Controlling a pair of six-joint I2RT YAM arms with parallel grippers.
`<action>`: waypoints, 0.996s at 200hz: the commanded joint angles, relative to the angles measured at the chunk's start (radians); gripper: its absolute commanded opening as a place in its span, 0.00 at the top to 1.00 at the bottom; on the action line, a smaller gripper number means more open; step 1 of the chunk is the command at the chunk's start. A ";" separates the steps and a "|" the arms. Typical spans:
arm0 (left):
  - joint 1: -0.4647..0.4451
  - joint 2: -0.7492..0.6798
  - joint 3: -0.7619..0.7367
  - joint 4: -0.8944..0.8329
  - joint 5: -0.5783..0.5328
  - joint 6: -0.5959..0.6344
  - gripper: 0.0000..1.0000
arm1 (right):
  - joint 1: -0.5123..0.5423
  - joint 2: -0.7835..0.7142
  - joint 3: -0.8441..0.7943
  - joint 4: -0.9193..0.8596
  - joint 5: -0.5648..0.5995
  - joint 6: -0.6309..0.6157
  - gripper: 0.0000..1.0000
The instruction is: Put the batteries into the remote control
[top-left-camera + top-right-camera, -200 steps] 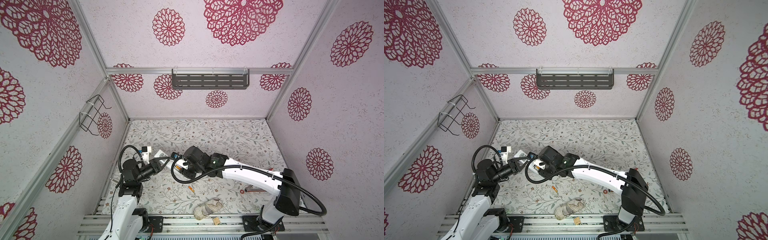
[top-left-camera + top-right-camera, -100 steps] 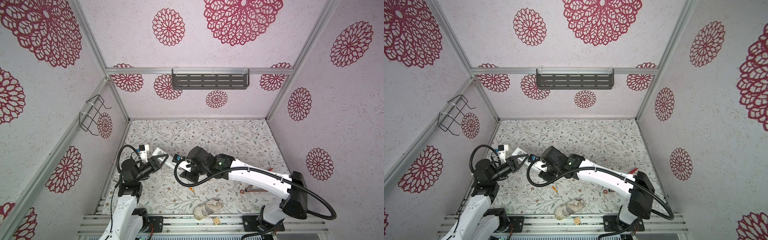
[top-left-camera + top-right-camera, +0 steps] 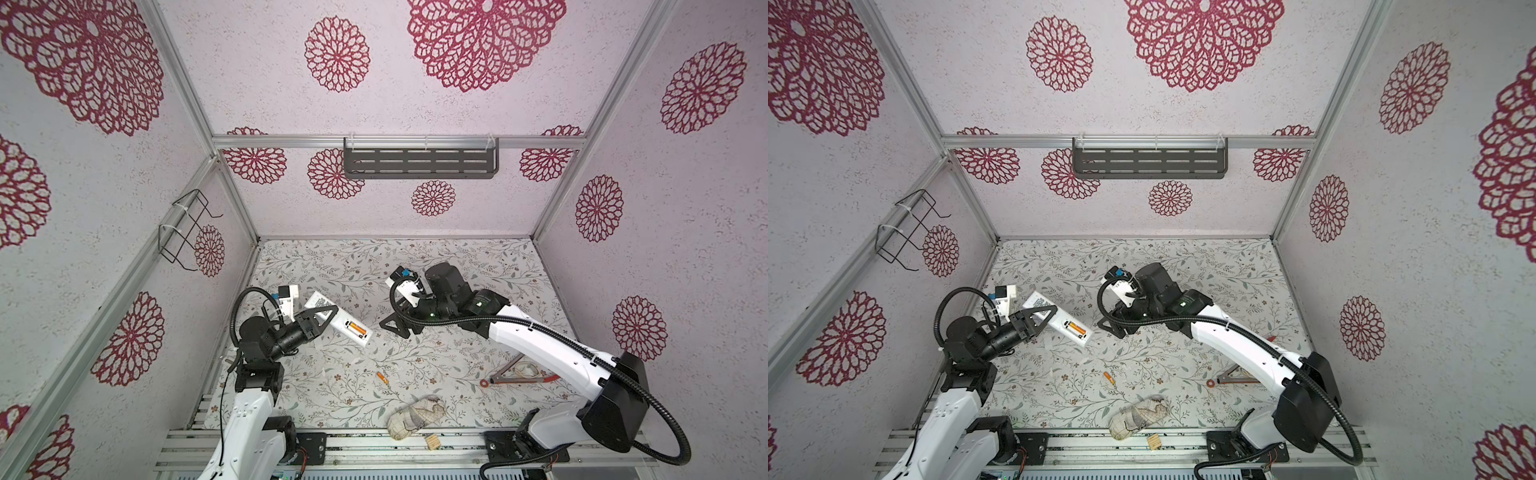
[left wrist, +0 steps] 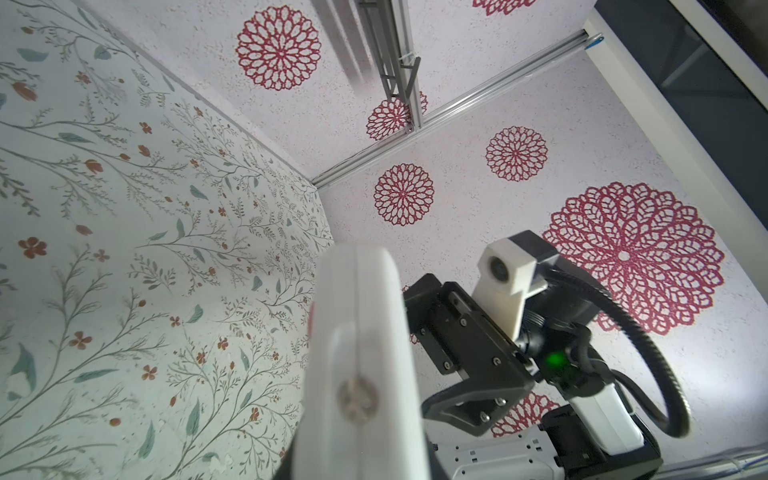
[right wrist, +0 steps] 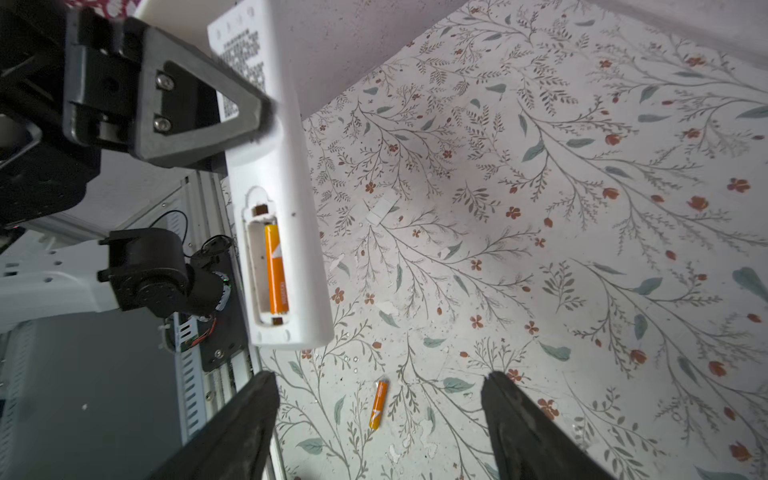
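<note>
My left gripper (image 3: 328, 311) is shut on the remote control (image 3: 337, 323), a slim white bar held above the table at the left, back side up, in both top views (image 3: 1059, 321). Its open compartment holds one of the batteries (image 5: 276, 269), orange, with an empty slot beside it. A second battery (image 5: 379, 403) lies loose on the table (image 3: 381, 377) nearer the front. My right gripper (image 5: 380, 376) stands open and empty, a short way right of the remote's free end (image 3: 399, 327). In the left wrist view the remote (image 4: 357, 353) hides my left fingers.
A beige cloth bundle (image 3: 416, 416) and a small wooden block (image 3: 432, 441) lie at the front edge. The red-brown ring-ended tool (image 3: 517, 376) lies under the right arm. A small white plastic piece (image 5: 382, 210) rests on the floral table (image 3: 478, 266).
My right gripper has drawn back to the right, away from the remote, and opened wide. An orange battery now lies in the compartment. The left gripper keeps its hold.
</note>
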 commanded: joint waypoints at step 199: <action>-0.092 -0.060 0.105 -0.049 0.117 0.053 1.00 | 0.037 0.094 -0.041 0.285 -0.447 0.110 0.26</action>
